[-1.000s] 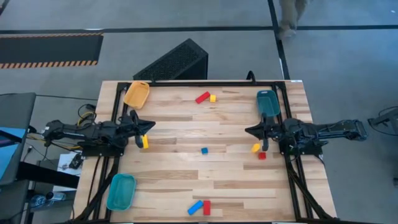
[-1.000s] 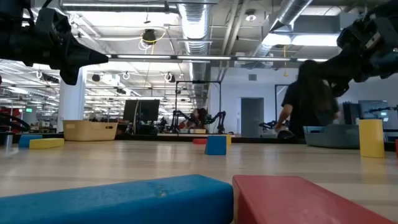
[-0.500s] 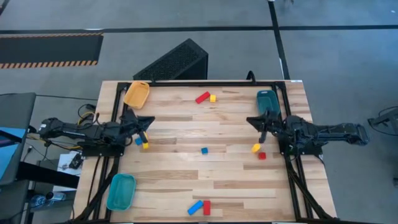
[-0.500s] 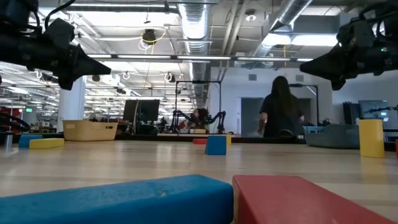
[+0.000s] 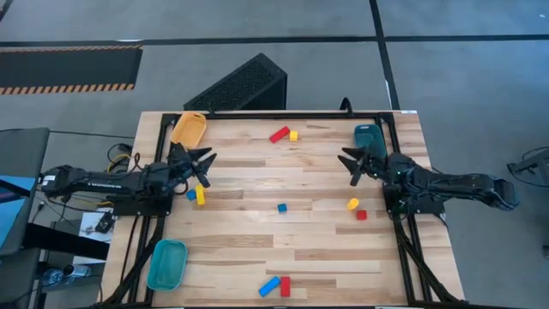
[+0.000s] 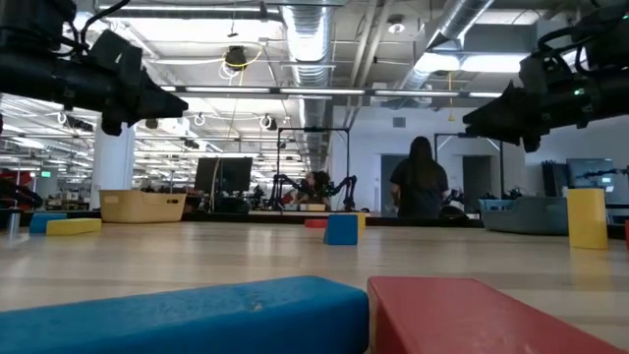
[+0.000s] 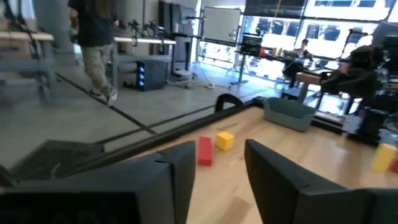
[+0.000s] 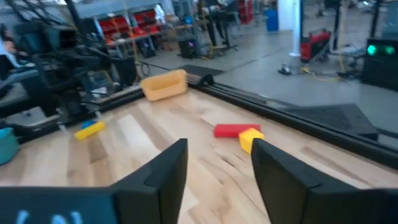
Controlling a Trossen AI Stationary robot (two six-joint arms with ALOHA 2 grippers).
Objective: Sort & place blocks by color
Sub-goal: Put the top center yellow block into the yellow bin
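Note:
Small blocks lie scattered on the wooden table (image 5: pixel 257 249). A red bar (image 5: pixel 280 134) and a yellow cube (image 5: pixel 293 135) are at the far middle. A yellow bar (image 5: pixel 200 196) with a blue cube (image 5: pixel 190 195) lies at the left, and another blue cube (image 5: pixel 281 207) is in the centre. A yellow block (image 5: pixel 352 203) and a red cube (image 5: pixel 361 215) are at the right. A blue bar (image 5: pixel 269 286) and a red bar (image 5: pixel 285 286) lie at the near edge. My left gripper (image 5: pixel 204 167) hovers open, just beyond the yellow bar. My right gripper (image 5: pixel 346 166) hovers open, beyond the yellow block. Both grippers are empty and point toward the table's middle.
A yellow tray (image 5: pixel 188 129) sits at the far left corner, a teal tray (image 5: pixel 370 137) at the far right, and another teal tray (image 5: pixel 166 263) at the near left. A black grille box (image 5: pixel 240 86) stands beyond the far edge. A person (image 6: pixel 418 189) stands in the room behind.
Both grippers have drifted toward the far edge and opened, the right one levelling out from its downward tilt. No block has moved. The person in the background has walked toward the left.

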